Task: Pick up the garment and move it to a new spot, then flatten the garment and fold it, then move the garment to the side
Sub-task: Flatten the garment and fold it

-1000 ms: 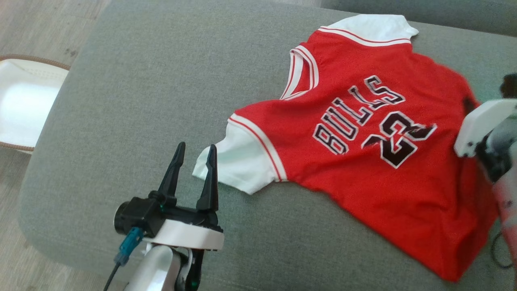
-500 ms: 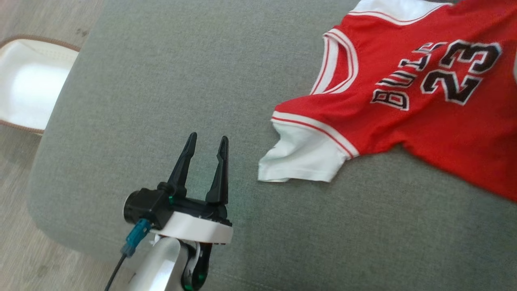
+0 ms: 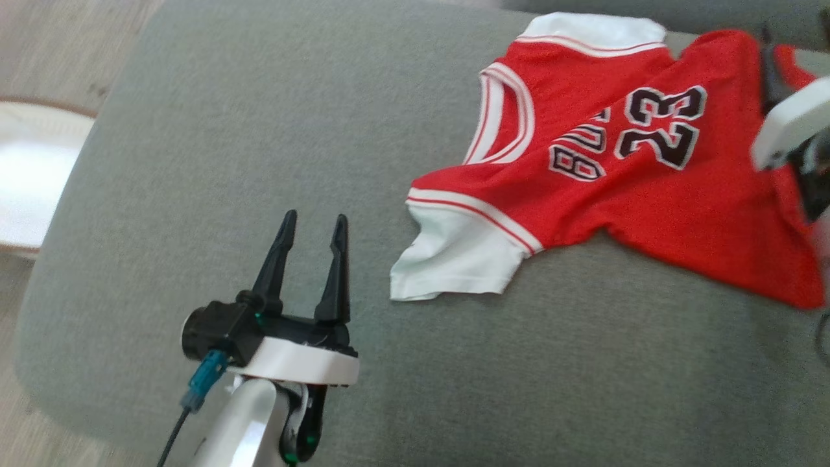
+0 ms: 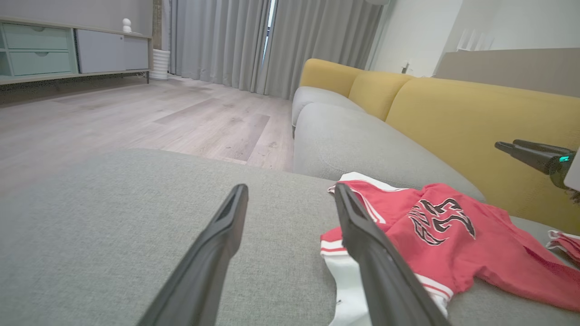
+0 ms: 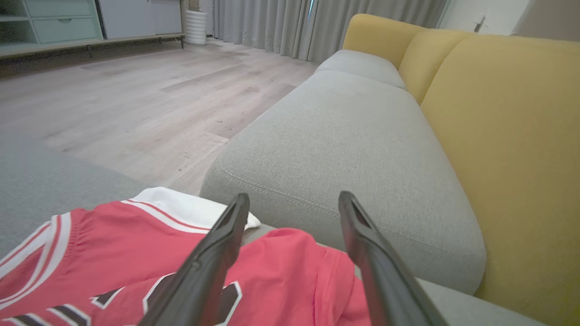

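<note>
The garment (image 3: 583,194), a red jersey with white sleeves and a black "23", lies rumpled on the grey cushion (image 3: 259,130). Its near white sleeve (image 3: 454,266) points toward my left gripper (image 3: 314,219). That gripper hovers open and empty over bare cushion, a short gap left of the sleeve. In its wrist view the sleeve (image 4: 349,280) lies behind its right finger. My right gripper (image 5: 294,195) is open above the far edge of the garment (image 5: 113,244), with nothing between its fingers. Its white housing (image 3: 788,123) sits at the right edge.
A white basket with a brown rim (image 3: 32,175) stands on the wood floor left of the cushion. Beyond the garment runs a grey sofa seat (image 5: 344,127) with a yellow backrest (image 5: 498,136). Bare cushion spreads left of and in front of the garment.
The garment has been pulled right, away from my left gripper, and lies more bunched. My right gripper has opened and let it go. The head view has also shifted.
</note>
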You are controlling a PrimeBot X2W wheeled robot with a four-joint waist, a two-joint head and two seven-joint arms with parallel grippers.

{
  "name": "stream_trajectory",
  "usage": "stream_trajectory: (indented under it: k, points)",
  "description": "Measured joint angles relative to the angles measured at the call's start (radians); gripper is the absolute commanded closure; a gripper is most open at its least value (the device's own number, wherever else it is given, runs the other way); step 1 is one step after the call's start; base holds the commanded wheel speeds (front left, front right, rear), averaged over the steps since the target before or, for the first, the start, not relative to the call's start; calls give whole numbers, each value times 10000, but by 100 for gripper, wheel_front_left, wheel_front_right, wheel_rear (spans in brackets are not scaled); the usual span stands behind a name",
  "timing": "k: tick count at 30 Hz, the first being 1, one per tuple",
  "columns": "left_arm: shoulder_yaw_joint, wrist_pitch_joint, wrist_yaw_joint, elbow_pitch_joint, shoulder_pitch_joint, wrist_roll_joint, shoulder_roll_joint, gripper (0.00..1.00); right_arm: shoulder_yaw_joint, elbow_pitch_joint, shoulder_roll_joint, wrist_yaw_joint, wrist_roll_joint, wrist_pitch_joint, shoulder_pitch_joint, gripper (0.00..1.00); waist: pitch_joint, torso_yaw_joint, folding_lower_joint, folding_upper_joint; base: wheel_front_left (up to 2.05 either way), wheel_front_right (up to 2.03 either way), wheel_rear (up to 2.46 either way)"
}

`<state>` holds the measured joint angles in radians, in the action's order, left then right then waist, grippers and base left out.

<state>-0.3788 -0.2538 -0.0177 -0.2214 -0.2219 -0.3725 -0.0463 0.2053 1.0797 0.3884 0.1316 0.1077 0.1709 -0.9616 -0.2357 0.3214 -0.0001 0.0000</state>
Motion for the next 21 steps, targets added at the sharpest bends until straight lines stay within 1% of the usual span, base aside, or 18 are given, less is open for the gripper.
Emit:
stream_trajectory:
  k: [3,7,10,12,13,14,16,19,21]
  points:
    - [215,0,-13,-35,81,130,0,0,-136,-334,-424,0,364,491,702,0,297,-305,0,0,0,0,0]
    - [376,2,-88,-102,428,240,0,0,-439,-1327,-802,0,817,711,2035,0,738,-747,-1,0,0,0,0]
    - [558,2,-102,-255,782,326,-4,0,-848,-2512,-1037,0,941,771,3288,0,1027,-1082,-1,0,0,0,0]
    - [619,2,-150,-341,938,336,-4,0,-1348,-3480,-1338,0,1062,771,4238,0,1192,-1281,-1,0,0,0,0]
    - [631,2,-190,-353,993,357,-4,0,-1586,-3973,-1513,0,1064,771,4762,0,1269,-1372,-2,0,0,0,0]
    - [635,2,-272,-472,1065,393,-4,0,-2096,-4920,-1900,0,1024,771,5841,0,1419,-1519,-1,0,0,0,0]
    - [685,2,-274,-552,1127,393,-6,0,-2410,-5848,-2314,0,909,771,6949,0,1532,-1663,-3,0,0,0,0]
    - [863,2,-276,-629,1245,395,-8,0,-2704,-6851,-2865,0,734,771,8232,0,1602,-1878,-1,0,0,0,0]
    - [901,2,-276,-662,1283,431,-8,0,-2736,-7237,-2984,0,604,771,8652,0,1622,-1988,-2,0,0,0,0]
